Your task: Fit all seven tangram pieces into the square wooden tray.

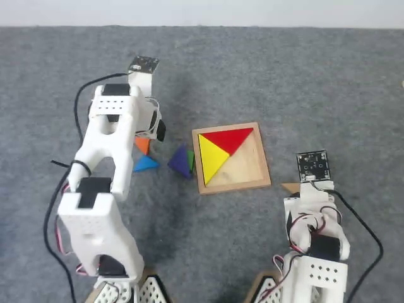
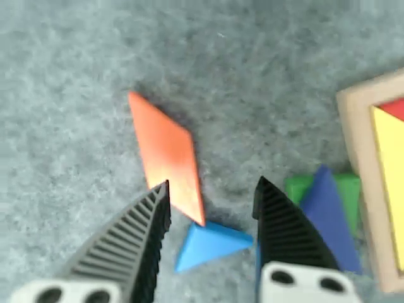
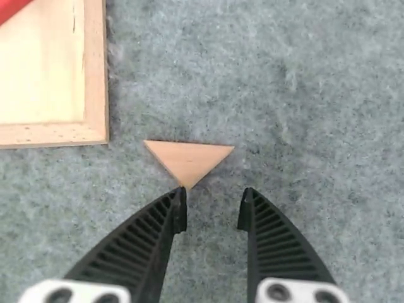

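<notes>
Red triangle touches yellow triangle inside tray.

Grey, perhaps felted table, wooden tray, loose pieces

Grey worktop covered in a felt-like, mottled fabric with a fuzzy nap, pale plain wall as a narrow strip along its far edge, soft even light, faint blurred shadows on the fabric
</notes>
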Controlling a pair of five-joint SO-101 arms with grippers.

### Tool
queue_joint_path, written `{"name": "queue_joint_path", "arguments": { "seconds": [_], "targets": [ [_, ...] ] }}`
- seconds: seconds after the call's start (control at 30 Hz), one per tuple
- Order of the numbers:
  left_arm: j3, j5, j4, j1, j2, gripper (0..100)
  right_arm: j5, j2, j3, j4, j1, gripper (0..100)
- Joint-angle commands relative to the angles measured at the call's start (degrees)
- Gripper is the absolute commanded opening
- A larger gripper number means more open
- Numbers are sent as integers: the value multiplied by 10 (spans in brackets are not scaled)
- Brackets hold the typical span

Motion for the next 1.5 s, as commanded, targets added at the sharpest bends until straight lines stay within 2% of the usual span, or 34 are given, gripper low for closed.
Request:
{"name": "queue_joint_path", "arguments": {
  "seconds": [0.0, 0.1, 0.47, 0.63, 0.77, 0.93, 1.23, 1.33, 1.47],
  "targets": [
    [-20, -19, -40, -9, 58, 209, 2, -8, -5, -1, -2, 143],
    [-32, -23, -40, -31, 94, 209, 2, -8, -5, -1, -2, 143],
    [-55, -48, -14, -94, 95, 199, 2, -8, -5, -2, -2, 143],
    [-130, -50, 25, -128, 85, 189, 2, -8, -5, -1, -3, 143],
    [-175, -84, 54, -126, 102, 188, 2, -8, -5, -2, -3, 143],
    [-219, -87, 55, -127, 110, 192, 2, -8, -5, -2, -3, 143],
    [-231, -93, 16, -104, 183, 193, 2, -9, -5, -2, -3, 143],
    [-231, -98, 50, -93, 201, 191, 2, -10, -5, -2, -3, 143],
    [-227, -123, 135, -55, 205, 188, 2, -11, -5, -2, -3, 143]
  ]
}}
